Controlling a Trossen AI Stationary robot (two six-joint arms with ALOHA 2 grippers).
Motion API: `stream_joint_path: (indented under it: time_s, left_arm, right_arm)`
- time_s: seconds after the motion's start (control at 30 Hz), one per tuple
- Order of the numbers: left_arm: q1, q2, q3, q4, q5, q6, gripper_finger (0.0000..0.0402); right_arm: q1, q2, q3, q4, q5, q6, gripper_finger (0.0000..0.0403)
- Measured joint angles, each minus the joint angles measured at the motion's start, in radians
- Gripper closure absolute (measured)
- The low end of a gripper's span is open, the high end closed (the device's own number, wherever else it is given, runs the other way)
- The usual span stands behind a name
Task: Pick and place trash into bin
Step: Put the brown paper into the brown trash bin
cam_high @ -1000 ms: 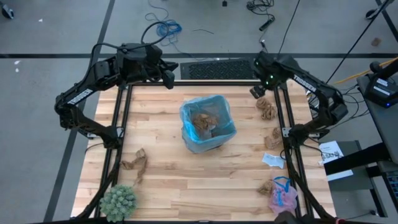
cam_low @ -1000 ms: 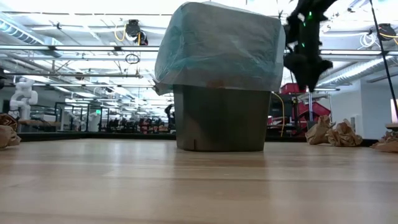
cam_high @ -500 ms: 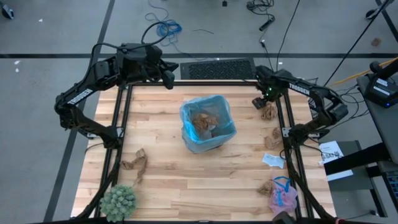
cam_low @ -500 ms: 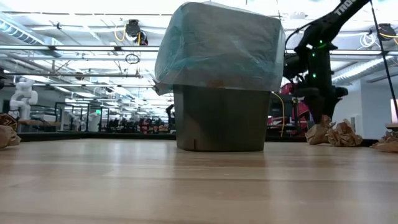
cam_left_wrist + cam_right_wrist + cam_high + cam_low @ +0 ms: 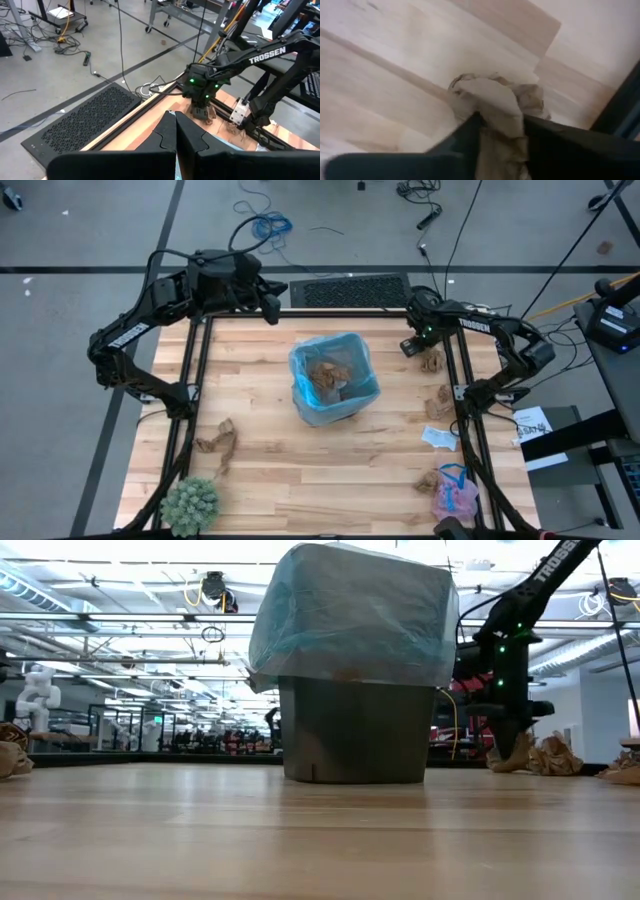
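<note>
Robot's right gripper (image 5: 501,131) has dropped onto a brown paper wad (image 5: 495,105) by the table's far right edge, fingers closing around it; left gripper (image 5: 175,131) waits shut.

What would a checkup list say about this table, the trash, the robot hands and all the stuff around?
Surface: wooden table, pale planks, dark frame around it.
Job's things: bin with light-blue bag at the middle, brown paper already inside. Brown wads along the right edge, one more near the left, white scrap, pink mesh puff.
Clutter: green spiky plant at the near left corner.
Grippers: right gripper pinching a brown wad at the far right corner; left gripper shut, waiting at the far left.
Cables: blue coil and black leads on the floor.
Surroundings: floor grate, papers beside the table.
</note>
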Motion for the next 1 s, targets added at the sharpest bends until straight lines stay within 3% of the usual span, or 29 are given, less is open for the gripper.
stream_joint_path:
  time_s: [0.07, 0.13, 0.4, 0.5, 0.63, 0.73, 1.0]
  left_arm:
    - [0.0, 0.0, 0.0, 0.0, 0.005, 0.0, 0.0402]
    - [0.0, 0.0, 0.0, 0.0, 0.013, 0.0, 0.0402]
    - [0.0, 0.0, 0.0, -0.012, 0.018, 0.0, 0.0402]
    - [0.0, 0.0, 0.0, -0.014, 0.018, 0.001, 0.0402]
    - [0.004, 0.0, 0.0, -0.014, 0.018, 0.001, 0.0402]
    - [0.004, 0.0, 0.0, -0.014, 0.017, 0.001, 0.0402]
    - [0.004, 0.0, 0.0, -0.009, -0.008, 0.0, 0.0402]
  right_arm:
    - [0.0, -0.001, 0.001, 0.016, -0.003, -0.001, 0.0367]
    - [0.005, -0.019, 0.013, 0.012, -0.003, -0.004, 0.0391]
    - [0.025, -0.187, 0.228, -0.123, -0.132, 0.013, 0.0401]
    - [0.03, -0.251, 0.36, -0.185, -0.231, 0.019, 0.0402]
    - [0.037, -0.314, 0.545, -0.204, -0.445, 0.035, 0.0402]
    - [0.099, -0.324, 0.686, -0.201, -0.5, 0.034, 0.0403]
    - [0.382, -0.207, 0.944, -0.214, -0.464, 0.035, 0.0403]
